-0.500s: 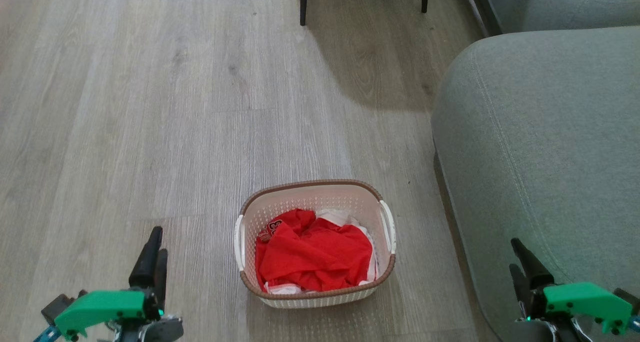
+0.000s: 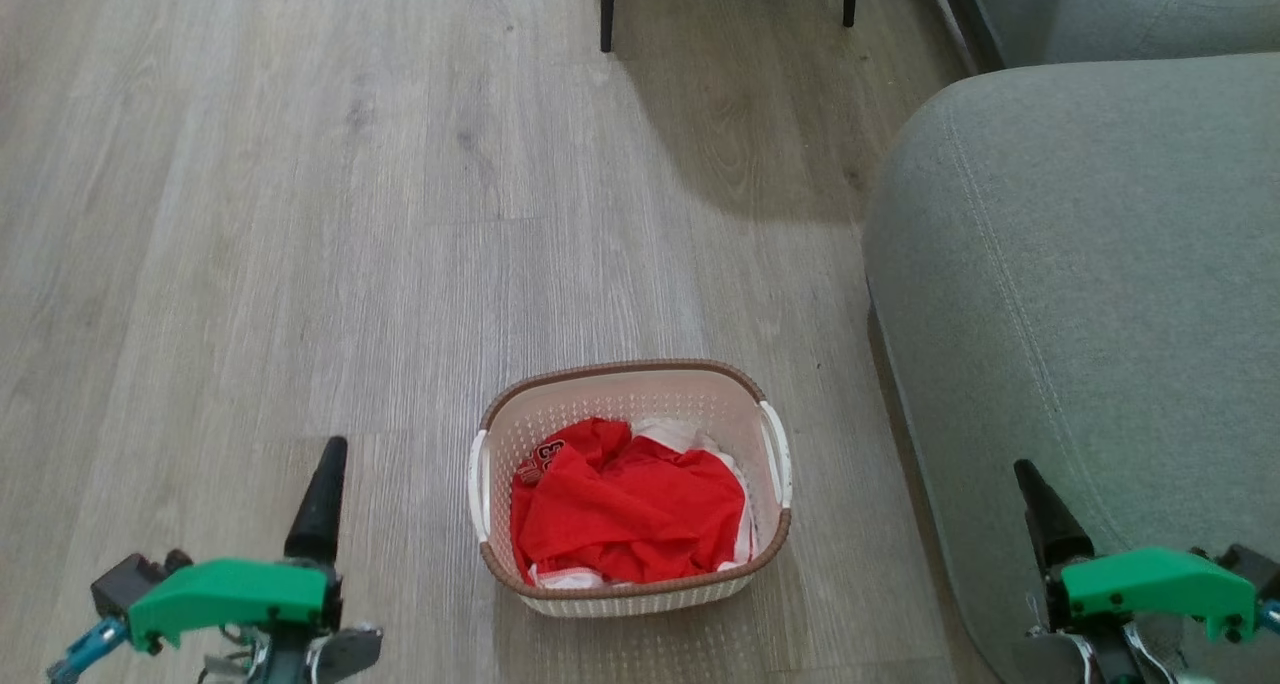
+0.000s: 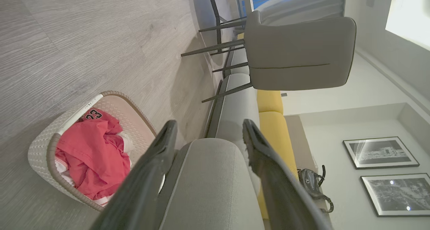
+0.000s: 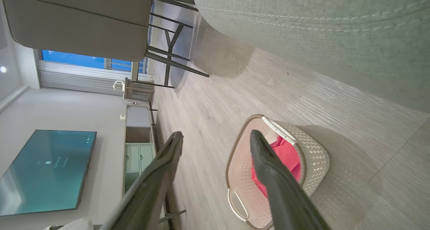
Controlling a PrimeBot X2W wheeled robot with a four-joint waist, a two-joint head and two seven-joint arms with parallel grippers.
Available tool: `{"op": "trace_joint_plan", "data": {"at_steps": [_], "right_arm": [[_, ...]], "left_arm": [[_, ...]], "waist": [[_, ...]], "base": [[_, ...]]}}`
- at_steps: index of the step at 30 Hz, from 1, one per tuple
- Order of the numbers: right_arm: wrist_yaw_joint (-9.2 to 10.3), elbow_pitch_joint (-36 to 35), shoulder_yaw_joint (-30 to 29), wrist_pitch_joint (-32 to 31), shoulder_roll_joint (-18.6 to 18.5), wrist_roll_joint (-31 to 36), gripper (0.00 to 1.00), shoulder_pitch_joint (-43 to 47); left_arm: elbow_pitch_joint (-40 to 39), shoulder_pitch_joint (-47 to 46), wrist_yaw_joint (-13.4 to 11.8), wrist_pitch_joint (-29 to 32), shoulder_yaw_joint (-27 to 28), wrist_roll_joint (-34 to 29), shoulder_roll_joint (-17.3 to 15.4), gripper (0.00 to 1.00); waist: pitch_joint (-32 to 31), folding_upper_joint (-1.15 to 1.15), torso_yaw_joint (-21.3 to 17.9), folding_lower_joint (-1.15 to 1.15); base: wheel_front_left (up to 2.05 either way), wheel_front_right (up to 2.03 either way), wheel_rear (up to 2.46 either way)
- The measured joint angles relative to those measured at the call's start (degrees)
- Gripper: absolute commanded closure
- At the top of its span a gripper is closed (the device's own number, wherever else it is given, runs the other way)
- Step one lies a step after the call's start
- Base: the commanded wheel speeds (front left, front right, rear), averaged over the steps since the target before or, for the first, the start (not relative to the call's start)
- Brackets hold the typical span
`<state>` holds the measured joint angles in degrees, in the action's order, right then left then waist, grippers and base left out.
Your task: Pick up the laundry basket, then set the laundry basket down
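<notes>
On floor (image 2: 300, 214): laundry basket (image 2: 640, 596), clothes (image 2: 630, 514) inside; sofa (image 2: 1080, 284) right; chair legs (image 2: 607, 9) apparently behind.

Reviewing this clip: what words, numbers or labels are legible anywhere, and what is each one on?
"23": dark number with pale outline on the red shirt lying in the laundry basket, read in the left wrist view.
Television screen, right wrist view: a few pale marks, too small to read.
Nothing else legible.
</notes>
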<state>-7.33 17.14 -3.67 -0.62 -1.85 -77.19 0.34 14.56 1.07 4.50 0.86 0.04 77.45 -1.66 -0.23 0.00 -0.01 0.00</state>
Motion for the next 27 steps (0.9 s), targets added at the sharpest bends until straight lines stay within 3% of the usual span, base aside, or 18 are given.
{"op": "trace_joint_plan", "data": {"at_steps": [27], "right_arm": [[0.00, -4.42, 5.27, 4.25, -0.05, 25.17, 0.00, -0.09]], "left_arm": [[-3.44, 0.14, -2.97, -4.57, -3.79, -27.42, -0.08, 0.00]], "waist": [[0.02, 0.00, 0.04, 0.00]], "base": [[0.00, 0.00, 0.00]]}}
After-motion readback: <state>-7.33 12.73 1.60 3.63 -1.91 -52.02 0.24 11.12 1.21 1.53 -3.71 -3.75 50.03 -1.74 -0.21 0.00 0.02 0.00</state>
